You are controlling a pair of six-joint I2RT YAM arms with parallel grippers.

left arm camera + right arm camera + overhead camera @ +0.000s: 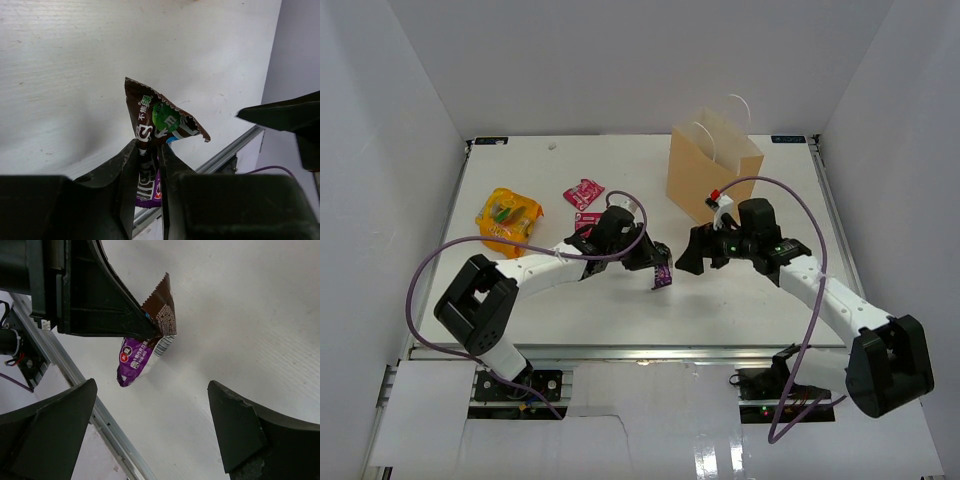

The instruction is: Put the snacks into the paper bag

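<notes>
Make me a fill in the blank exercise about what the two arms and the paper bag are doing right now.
The left gripper holds the purple-brown M&M's packet, while the right gripper holds ___.
The right gripper's fingers stand ___, facing that packet.
The paper bag stands ___ beyond the right gripper.
Missing words: nothing; open; upright.

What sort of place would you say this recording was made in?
Most likely a robotics lab test cell: a white table enclosed by plain white panels, a left arm and right arm bolted at its near edge, and a paper bag staged with snack packets.
</notes>
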